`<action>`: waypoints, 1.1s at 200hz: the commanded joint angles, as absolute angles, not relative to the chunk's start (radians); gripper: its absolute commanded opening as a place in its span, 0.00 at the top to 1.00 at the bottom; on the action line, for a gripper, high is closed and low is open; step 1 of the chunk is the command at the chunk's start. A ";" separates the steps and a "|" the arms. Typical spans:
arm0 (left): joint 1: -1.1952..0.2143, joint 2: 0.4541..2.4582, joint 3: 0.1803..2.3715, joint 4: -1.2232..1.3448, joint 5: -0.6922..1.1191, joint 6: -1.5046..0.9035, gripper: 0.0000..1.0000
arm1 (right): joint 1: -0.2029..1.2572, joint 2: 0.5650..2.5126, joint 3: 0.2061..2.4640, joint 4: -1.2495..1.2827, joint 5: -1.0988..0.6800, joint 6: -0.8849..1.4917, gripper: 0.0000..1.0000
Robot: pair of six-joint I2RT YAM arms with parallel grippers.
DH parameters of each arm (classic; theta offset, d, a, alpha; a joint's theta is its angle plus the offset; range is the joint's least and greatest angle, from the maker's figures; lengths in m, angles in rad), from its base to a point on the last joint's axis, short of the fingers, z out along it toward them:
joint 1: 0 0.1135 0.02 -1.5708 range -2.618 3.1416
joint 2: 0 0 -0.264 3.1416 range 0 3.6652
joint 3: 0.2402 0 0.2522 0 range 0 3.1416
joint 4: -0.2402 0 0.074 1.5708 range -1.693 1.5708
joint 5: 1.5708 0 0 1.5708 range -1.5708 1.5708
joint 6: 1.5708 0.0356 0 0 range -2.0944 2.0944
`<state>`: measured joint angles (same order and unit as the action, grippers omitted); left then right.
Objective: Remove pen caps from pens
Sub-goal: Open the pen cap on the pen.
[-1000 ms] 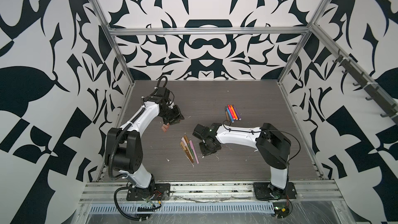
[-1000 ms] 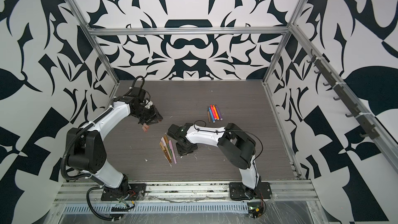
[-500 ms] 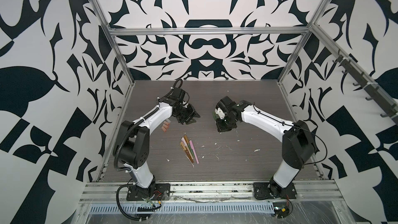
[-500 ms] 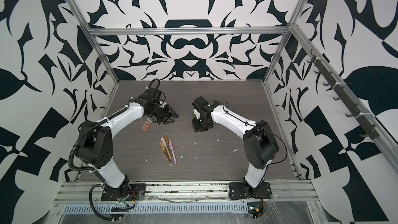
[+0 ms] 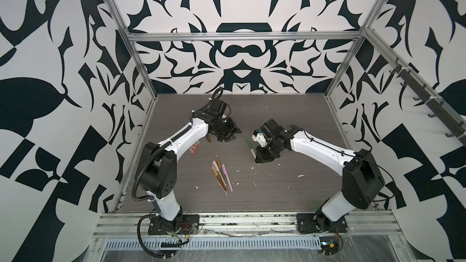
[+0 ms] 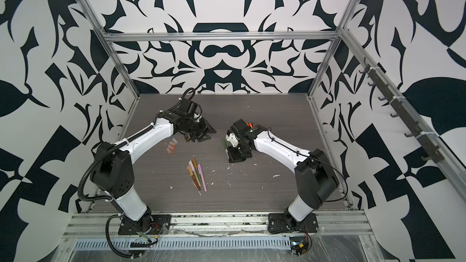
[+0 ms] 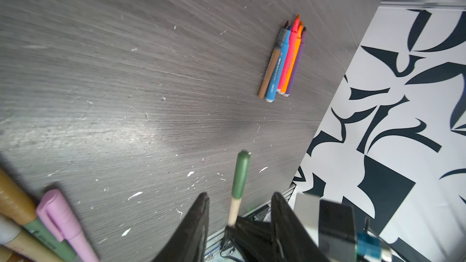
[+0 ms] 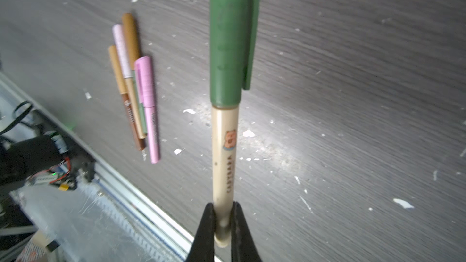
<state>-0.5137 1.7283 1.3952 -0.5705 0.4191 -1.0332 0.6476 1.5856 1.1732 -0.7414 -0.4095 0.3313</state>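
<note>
Currently right gripper is clamped on the cream plastic barrel of a slim green-capped pen over the grey wood-grain table, mid-table, green plastic cap on. Left gripper nearby, jaws partly apart, empty.

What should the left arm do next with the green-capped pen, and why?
Probably bring the open left end effector around the green cap: the right end effector is shut on the pen, the cap is on, and nothing grips it yet.
</note>
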 commanded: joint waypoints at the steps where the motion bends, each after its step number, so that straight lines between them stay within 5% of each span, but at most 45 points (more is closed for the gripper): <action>1: -0.549 1.755 1.455 -0.620 0.403 -1.049 0.57 | 0.644 1.561 1.192 -0.764 -0.495 0.294 1.00; 197: -0.620 1.824 1.557 -0.773 0.365 -0.985 0.57 | 0.597 1.606 1.386 -0.910 -0.575 0.255 1.00; 220: -0.620 1.840 1.575 -0.775 0.373 -0.982 0.64 | 0.597 1.606 1.400 -0.932 -0.567 0.244 1.00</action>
<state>-0.6167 1.8122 1.5417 -0.7380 0.3618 -0.9924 0.5961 1.6135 1.3560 -0.8867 -0.5510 0.2657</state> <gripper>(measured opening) 0.406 0.114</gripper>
